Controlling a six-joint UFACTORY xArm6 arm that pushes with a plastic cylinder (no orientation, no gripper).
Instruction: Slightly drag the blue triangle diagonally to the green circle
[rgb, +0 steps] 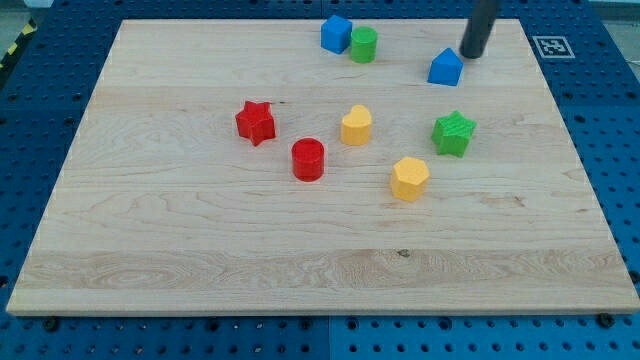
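Blue triangle block (446, 68) sits just left of my tip (472, 55), dark rod upright, no claw to judge.

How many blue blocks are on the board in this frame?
2. A blue cube sits at the view's top, touching the green circle on its right. The blue triangle lies further right, just left of and below my tip. None appear hidden.

On a pale wooden board (200, 250) with fine grain lines sit a blue triangle (446, 68), blue cube (336, 34), green circle (363, 45), green star (454, 133), red star (256, 122), red cylinder (308, 159) and two yellow blocks (356, 126) (409, 178). My tip (471, 54) is dark grey.
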